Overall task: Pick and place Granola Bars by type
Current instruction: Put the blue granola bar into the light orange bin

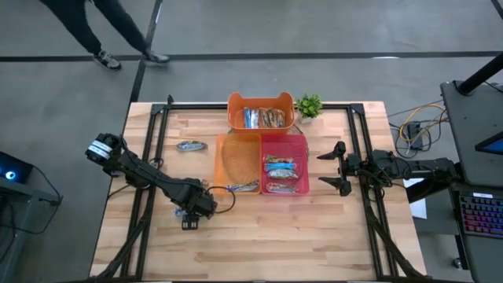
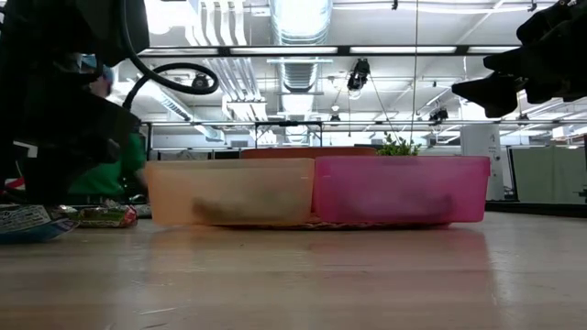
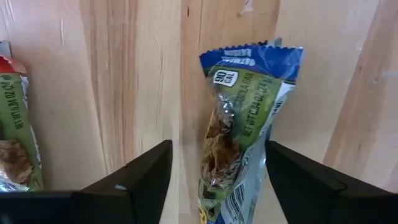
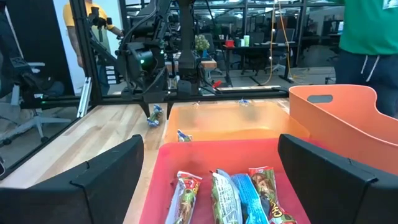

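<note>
My left gripper is open low over the table's near left part. Its fingers stand on either side of a blue-and-green granola bar. A second bar lies beside it. Both lie on the wood in the low view, the first and the second. Another bar lies in the pale orange bin, and one more lies at the far left. My right gripper is open and empty, hovering right of the pink bin, which holds several bars. My left gripper has one finger right beside the bar's long edge. I cannot tell whether it touches the bar. The fingers point down and stand across the bar's width.
An orange bin with several bars stands at the table's far middle, with a small potted plant to its right. A person walks on the floor beyond the far edge. Bare wood lies along the near edge.
</note>
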